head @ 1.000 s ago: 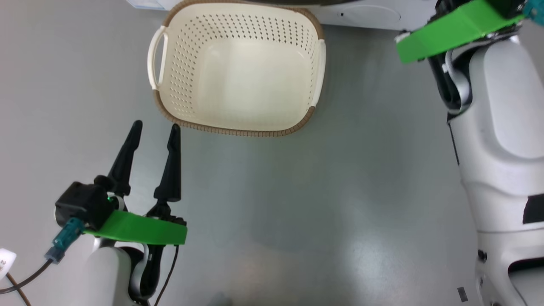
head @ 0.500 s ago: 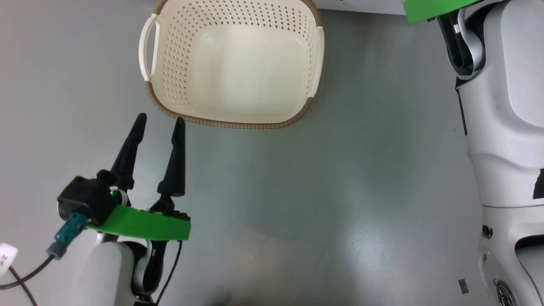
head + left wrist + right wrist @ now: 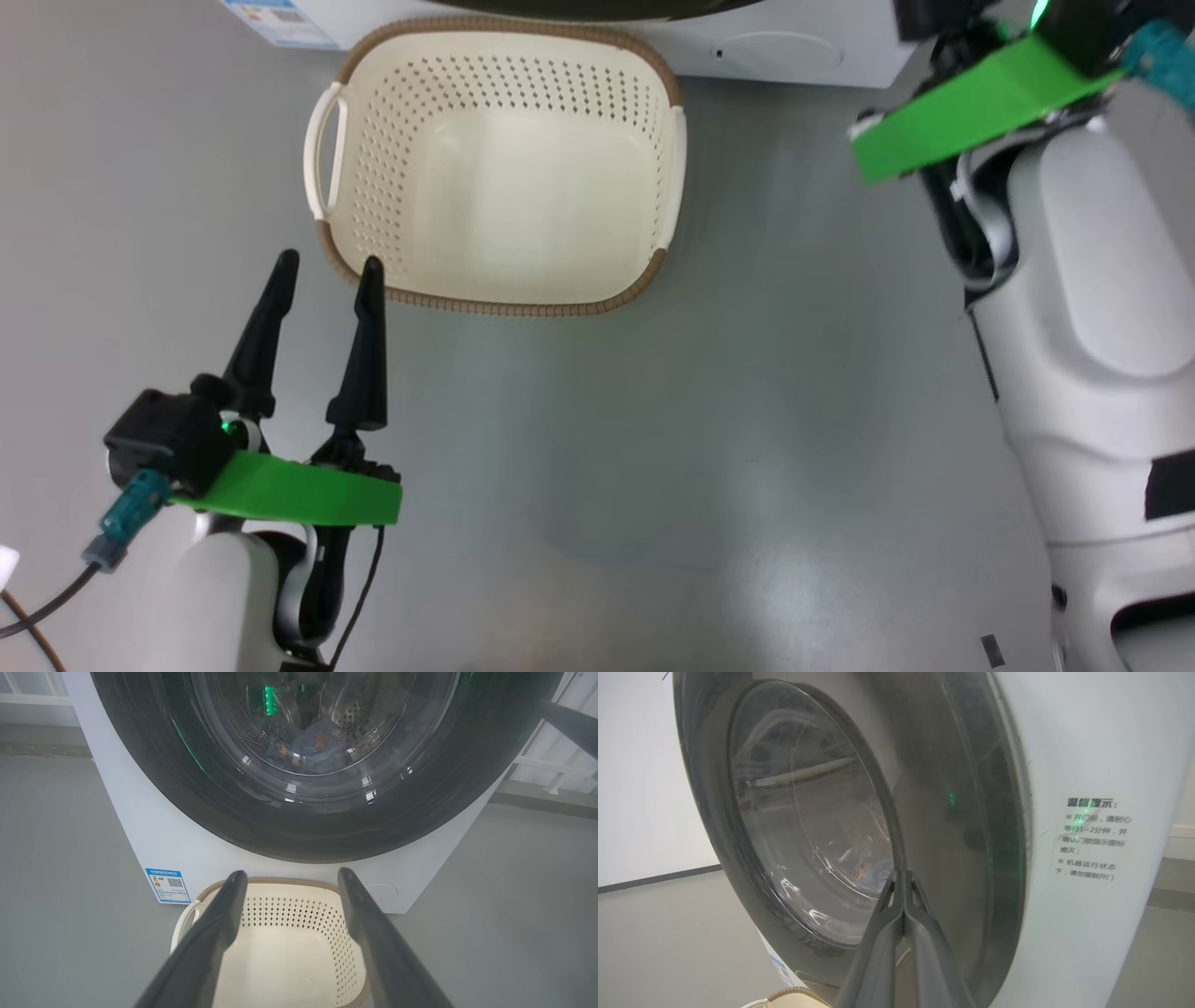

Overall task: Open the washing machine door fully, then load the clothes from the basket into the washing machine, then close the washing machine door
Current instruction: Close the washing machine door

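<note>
The basket (image 3: 495,305) stands on the grey floor before the washing machine (image 3: 775,47), and nothing lies in it. My left gripper (image 3: 329,261) hangs open just short of the basket's near left corner; its wrist view shows its fingers (image 3: 292,873) spread above the basket (image 3: 299,910). The washing machine door (image 3: 299,826) sits flush against the washing machine (image 3: 154,844). Behind its glass the clothes (image 3: 317,749) lie in the drum. My right gripper (image 3: 902,873) is shut on nothing, tips close to the washing machine door (image 3: 808,812); whether they touch I cannot tell.
A blue label (image 3: 168,885) marks the machine's lower left corner, and a white notice sticker (image 3: 1092,835) is on its side. My own white body (image 3: 1092,373) takes up the head view's right. A cable (image 3: 37,607) trails at the lower left.
The head camera has tipped down and back up, shifting the whole picture. The left gripper stays open beside the basket, and the basket has not moved.
</note>
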{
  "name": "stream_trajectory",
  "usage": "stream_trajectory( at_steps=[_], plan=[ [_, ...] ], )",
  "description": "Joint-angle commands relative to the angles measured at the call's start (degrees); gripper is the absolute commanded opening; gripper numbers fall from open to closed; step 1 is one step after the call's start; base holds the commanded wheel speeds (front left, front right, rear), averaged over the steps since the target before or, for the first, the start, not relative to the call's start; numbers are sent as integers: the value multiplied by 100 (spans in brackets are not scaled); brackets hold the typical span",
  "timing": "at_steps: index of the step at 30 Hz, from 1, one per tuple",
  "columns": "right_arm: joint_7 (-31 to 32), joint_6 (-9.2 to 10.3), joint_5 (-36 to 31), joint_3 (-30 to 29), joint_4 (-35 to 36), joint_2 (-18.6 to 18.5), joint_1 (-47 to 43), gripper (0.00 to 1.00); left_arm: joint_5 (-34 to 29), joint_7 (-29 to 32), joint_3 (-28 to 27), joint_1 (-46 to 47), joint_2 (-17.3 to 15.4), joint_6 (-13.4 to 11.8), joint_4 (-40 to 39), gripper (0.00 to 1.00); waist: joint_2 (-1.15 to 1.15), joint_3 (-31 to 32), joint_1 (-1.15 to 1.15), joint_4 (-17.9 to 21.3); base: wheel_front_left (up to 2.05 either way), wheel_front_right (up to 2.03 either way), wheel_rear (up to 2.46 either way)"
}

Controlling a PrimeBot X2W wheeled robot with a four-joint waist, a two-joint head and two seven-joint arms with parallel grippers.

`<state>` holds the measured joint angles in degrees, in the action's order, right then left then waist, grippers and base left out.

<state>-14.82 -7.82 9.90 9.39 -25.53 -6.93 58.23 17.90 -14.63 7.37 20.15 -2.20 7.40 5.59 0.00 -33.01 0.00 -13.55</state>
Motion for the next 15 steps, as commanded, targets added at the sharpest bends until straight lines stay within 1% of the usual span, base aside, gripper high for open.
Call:
stream_trajectory(
  at_steps=[1, 3, 6, 8, 10, 12, 15],
  plan=[
    [-18, 33, 74, 157, 212, 155, -258, 0, -20, -37, -233, -90, -169, 9, -103, 100, 0, 136, 0, 91, 0, 0, 0],
    [-18, 33, 6, 314, 304, 61, -465, 0, -25, -37, -254, -116, -191, 9, -103, 100, 0, 211, 0, 141, 0, 0, 0],
    [-18, 33, 43, 367, 446, 46, -806, 0, -47, -37, -296, -156, -225, 9, -119, 100, 0, 332, 0, 217, 0, 0, 0],
    [-18, 33, 94, 333, 554, 80, -1165, 0, -74, -37, -324, -210, -251, 9, -111, 100, 0, 475, 0, 287, 0, 0, 0],
    [-18, 33, 105, 310, 598, 96, -1288, 0, -81, -37, -334, -234, -259, 9, -102, 100, 0, 527, 0, 310, 0, 0, 0],
    [-18, 33, 130, 274, 716, 151, -1652, 0, -106, -37, -370, -310, -279, 9, -105, 100, 0, 674, 0, 377, 0, 0, 0],
    [-18, 33, 129, 243, 798, 180, -1958, 0, -134, -37, -399, -388, -289, 9, -113, 100, 0, 815, 0, 425, 0, 0, 0]
  ],
)
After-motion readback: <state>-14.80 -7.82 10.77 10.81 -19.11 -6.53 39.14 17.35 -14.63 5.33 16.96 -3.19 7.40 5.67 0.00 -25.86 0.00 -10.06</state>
